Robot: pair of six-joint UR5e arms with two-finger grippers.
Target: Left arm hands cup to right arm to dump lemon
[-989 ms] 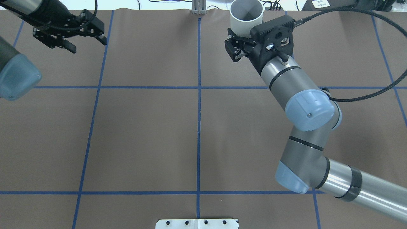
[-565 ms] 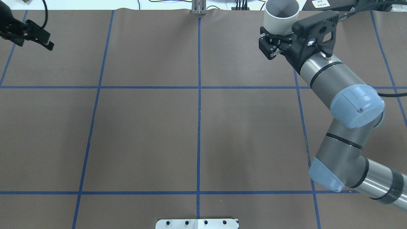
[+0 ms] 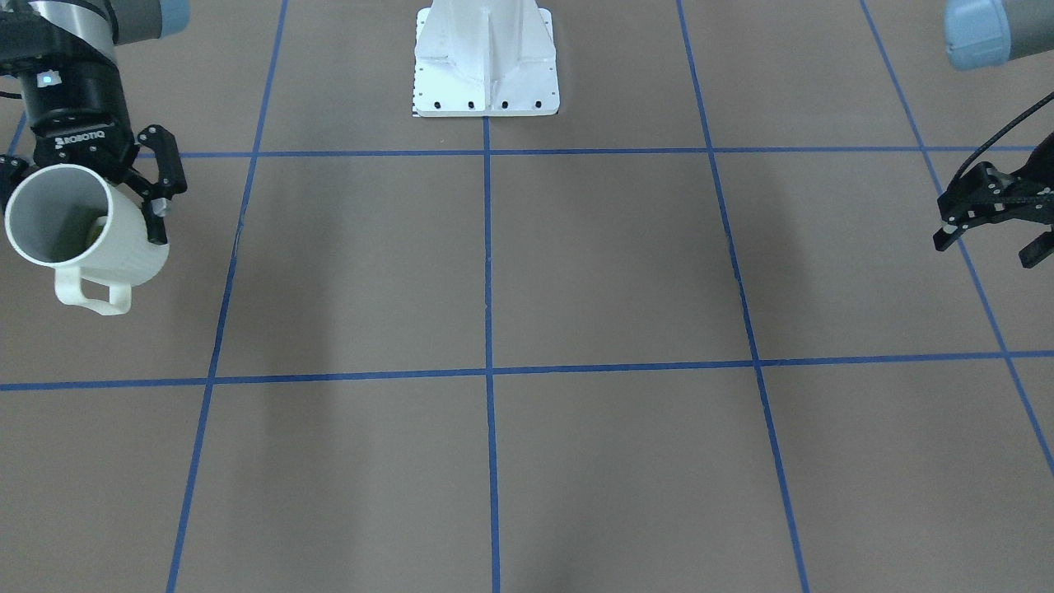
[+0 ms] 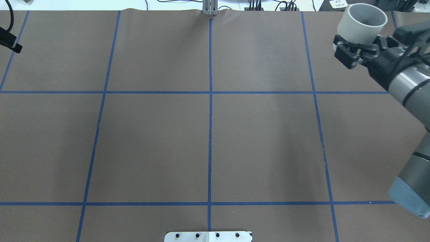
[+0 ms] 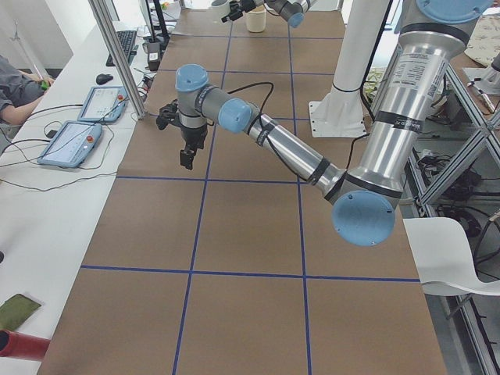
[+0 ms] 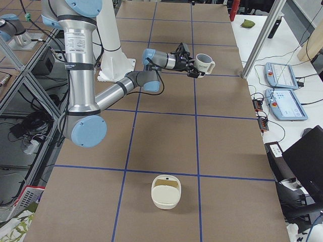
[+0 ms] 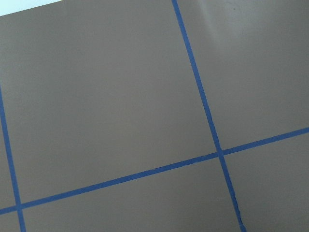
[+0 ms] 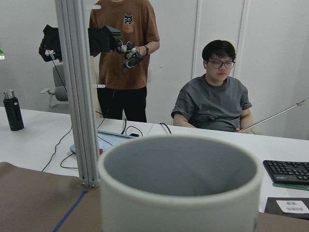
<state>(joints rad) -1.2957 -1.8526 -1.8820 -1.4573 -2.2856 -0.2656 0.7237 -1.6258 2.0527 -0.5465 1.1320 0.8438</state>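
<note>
The right gripper [image 4: 362,49] is clamped on the cup [image 4: 361,23], mouth up above the table's far right corner so nothing spills before the dump; the lemon is perhaps the dim shape inside. The left gripper [image 3: 988,245] hangs empty, fingers apart, well clear

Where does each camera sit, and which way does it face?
Front-facing: across the table, facing the base; right gripper holds the cup.
Overhead: behind the robot, looking down; same cup, right arm.
Exterior left: table's left end; left arm near.
Exterior right: right end; right arm near.
Left wrist: down at table; no body.
Right wrist: over cup rim toward operators.
</note>
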